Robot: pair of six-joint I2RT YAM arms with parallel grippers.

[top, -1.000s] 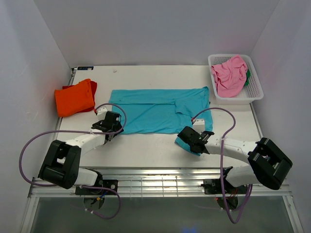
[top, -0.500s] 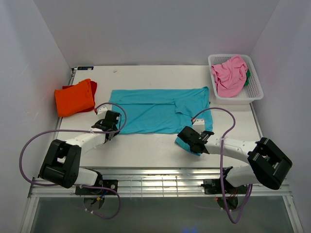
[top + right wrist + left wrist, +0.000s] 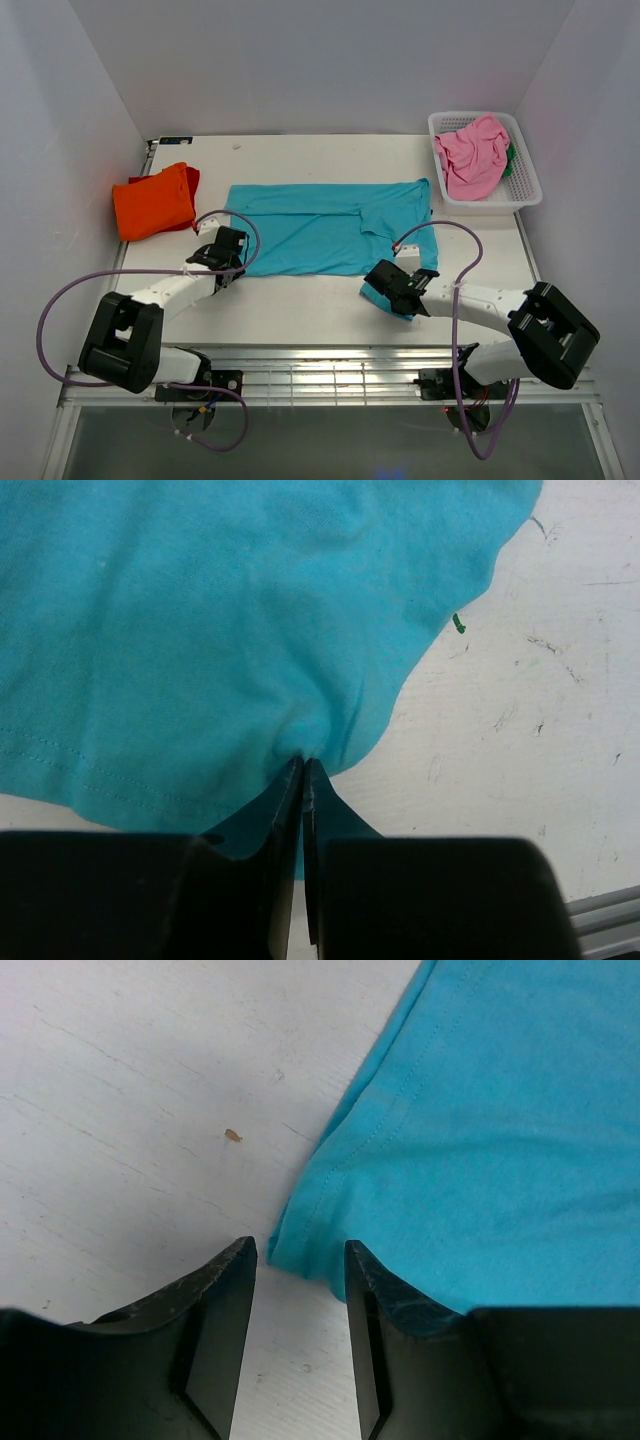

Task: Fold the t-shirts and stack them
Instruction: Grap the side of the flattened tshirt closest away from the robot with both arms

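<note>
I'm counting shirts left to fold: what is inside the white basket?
A crumpled pink t-shirt fills the white basket, with a bit of green cloth peeking out at its right edge. Anything beneath the pink one is covered.

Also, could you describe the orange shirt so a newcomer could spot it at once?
Look at the white table, along its left edge. There, left of the spread teal shirt, lies the orange shirt: folded into a block, the only orange cloth.

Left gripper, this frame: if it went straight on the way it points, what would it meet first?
The near corner of the teal t-shirt, which lies just ahead, between the open fingertips of the left gripper. Its height above the cloth is unclear, so it might touch the table alongside.
</note>
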